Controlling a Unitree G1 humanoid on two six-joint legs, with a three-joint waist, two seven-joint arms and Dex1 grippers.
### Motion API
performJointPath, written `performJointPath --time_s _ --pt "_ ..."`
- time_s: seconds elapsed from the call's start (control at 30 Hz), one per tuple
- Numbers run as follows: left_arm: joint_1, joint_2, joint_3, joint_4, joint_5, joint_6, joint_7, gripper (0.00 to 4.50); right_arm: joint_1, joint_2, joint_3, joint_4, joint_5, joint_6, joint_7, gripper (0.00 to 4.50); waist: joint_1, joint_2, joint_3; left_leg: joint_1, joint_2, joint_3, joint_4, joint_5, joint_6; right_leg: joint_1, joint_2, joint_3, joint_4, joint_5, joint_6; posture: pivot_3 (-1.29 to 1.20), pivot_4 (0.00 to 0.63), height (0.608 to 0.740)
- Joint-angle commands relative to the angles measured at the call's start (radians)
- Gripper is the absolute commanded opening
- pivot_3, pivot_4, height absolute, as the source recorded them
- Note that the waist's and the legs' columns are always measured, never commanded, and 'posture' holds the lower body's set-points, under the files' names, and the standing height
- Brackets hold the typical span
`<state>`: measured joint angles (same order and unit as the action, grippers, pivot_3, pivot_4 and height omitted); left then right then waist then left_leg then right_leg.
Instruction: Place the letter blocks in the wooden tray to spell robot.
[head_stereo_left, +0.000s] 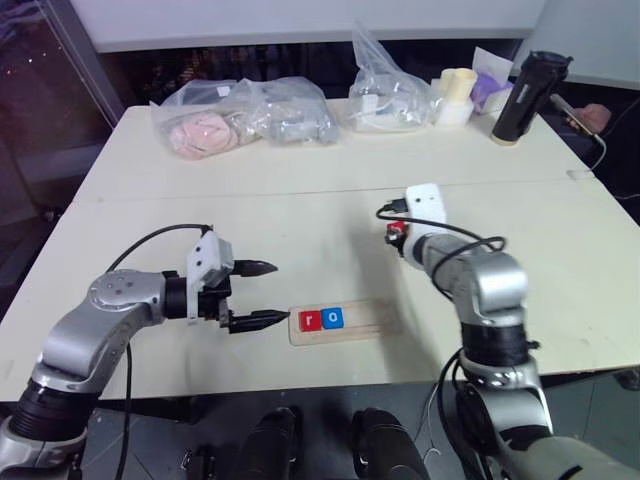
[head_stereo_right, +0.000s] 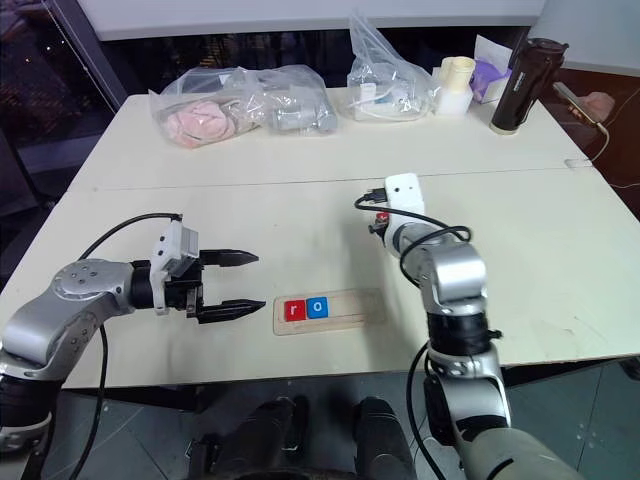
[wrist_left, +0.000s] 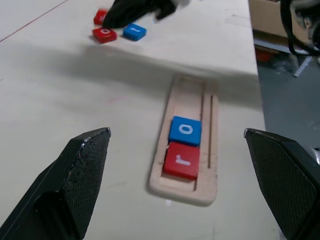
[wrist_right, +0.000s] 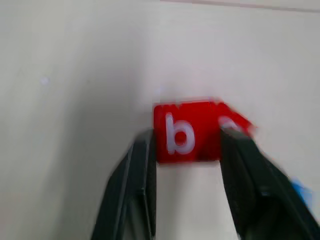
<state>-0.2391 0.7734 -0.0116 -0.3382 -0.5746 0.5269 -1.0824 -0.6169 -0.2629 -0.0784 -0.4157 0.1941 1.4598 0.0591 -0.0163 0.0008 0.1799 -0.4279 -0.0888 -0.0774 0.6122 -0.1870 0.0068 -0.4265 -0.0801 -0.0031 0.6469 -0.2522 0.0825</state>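
Gripping red b block (wrist_right: 186, 132), right end effector (wrist_right: 187, 142) fingers

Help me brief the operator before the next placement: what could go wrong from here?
The right end effector pinches the red b block only by its side edges, so it might twist or slip out on the way. Inside the wooden tray, the r block and o block already sit together; a low approach could knock the o. The open left end effector hovers beside the tray's end and might crowd it.
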Motion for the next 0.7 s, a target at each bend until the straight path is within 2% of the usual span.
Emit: performJointPath --time_s 0.03,0.13,0.27,0.53,0.6,0.7 --pt "-0.005 0.001 -0.005 -0.007 0.011 -0.034 -0.024 4.50 0.095 -0.083 -0.082 -0.232 0.068 0.146 0.060 1.15 0.005 0.000 0.000 0.000 0.000 0.000 0.000 0.000 0.000 0.000 0.000 0.000 0.000 0.000 0.000 0.00 0.150 0.738" --pt "-0.019 -0.005 -0.024 0.018 0.023 -0.052 -0.040 4.50 0.229 -0.141 -0.141 -0.353 0.121 0.155 0.085 1.15 0.008 -0.001 0.000 -0.001 -0.001 -0.001 0.000 0.000 0.000 0.002 -0.002 -0.001 -0.003 -0.003 -0.001 0.00 0.150 0.738" --pt "-0.032 -0.013 -0.042 0.041 0.040 -0.070 -0.059 4.50 0.352 -0.139 -0.167 -0.421 0.151 0.155 0.069 1.15 -0.001 -0.001 0.000 -0.002 -0.001 0.000 0.000 -0.001 0.000 0.002 -0.002 -0.001 -0.006 -0.003 -0.001 0.00 0.150 0.738" --pt "-0.050 -0.024 -0.053 0.058 0.059 -0.081 -0.078 4.50 0.428 -0.092 -0.154 -0.436 0.159 0.155 0.018 1.15 0.005 -0.001 0.000 -0.002 0.000 0.000 0.000 -0.001 0.000 0.002 -0.002 -0.001 -0.007 -0.003 -0.001 0.00 0.150 0.738" --pt "-0.052 -0.025 -0.051 0.059 0.063 -0.081 -0.080 4.50 0.435 -0.101 -0.155 -0.433 0.166 0.155 0.019 2.20 0.005 -0.001 0.000 -0.002 0.000 0.000 0.000 -0.001 0.000 0.002 -0.002 -0.001 -0.008 -0.003 -0.001 0.00 0.150 0.738" --pt "-0.055 -0.025 -0.046 0.063 0.066 -0.080 -0.080 4.50 0.376 -0.288 -0.139 -0.435 0.276 0.150 0.203 3.06 0.005 0.000 0.001 -0.003 0.000 0.000 0.000 -0.001 0.000 0.002 -0.002 -0.001 -0.008 -0.003 -0.001 0.00 0.150 0.738"
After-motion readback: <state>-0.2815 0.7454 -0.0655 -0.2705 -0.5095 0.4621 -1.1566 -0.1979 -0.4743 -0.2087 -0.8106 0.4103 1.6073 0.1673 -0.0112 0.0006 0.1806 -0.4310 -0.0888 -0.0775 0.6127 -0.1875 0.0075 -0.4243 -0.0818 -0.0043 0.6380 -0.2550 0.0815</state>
